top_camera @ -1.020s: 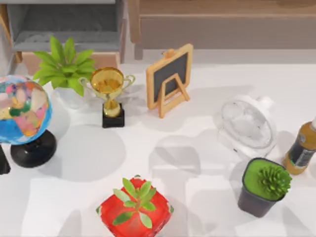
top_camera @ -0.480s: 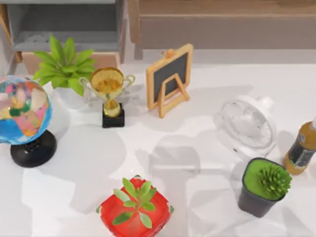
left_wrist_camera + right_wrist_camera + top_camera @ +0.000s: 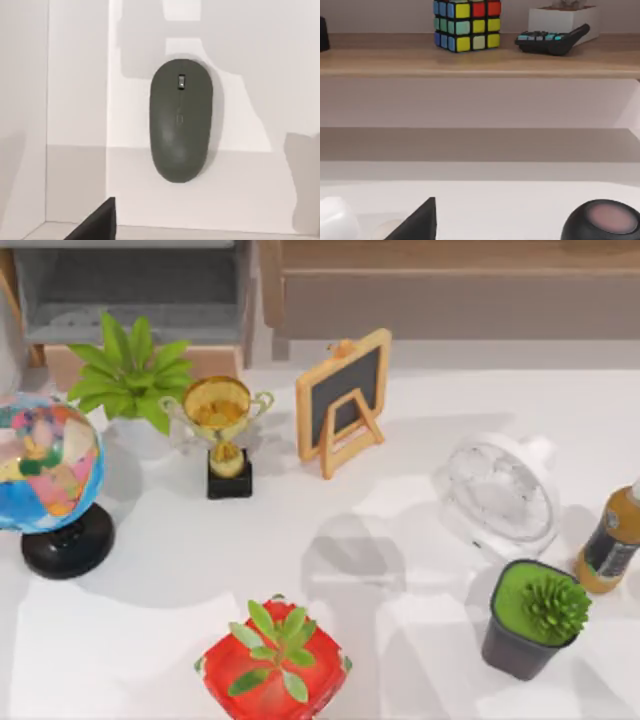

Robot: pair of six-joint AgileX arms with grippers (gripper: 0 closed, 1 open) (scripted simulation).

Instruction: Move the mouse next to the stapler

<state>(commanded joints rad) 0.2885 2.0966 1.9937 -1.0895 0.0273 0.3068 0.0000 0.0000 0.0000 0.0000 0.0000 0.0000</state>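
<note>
Whether the jaws of either arm are spread or pressed together cannot be told: each wrist view offers just a dark wedge at its lower edge. The left wrist view looks down on the mouse (image 3: 181,120), a dark grey-green oval with a small scroll wheel, lying flat and untouched on the white floor of a walled compartment, with shadow bands across the surface around it. The right wrist view faces a wooden shelf (image 3: 480,62) carrying a colour cube (image 3: 467,24), a black calculator (image 3: 552,41) and a white planter (image 3: 563,20); nearer, a dark round object (image 3: 602,221) sits on the tabletop. From above, the tabletop holds a globe (image 3: 45,470), a leafy plant (image 3: 130,375), a gold trophy (image 3: 222,430), a small chalkboard easel (image 3: 343,398), a white fan (image 3: 500,492), a brown bottle (image 3: 612,545), a succulent in a dark pot (image 3: 535,618) and another in a red pot (image 3: 272,660).
</note>
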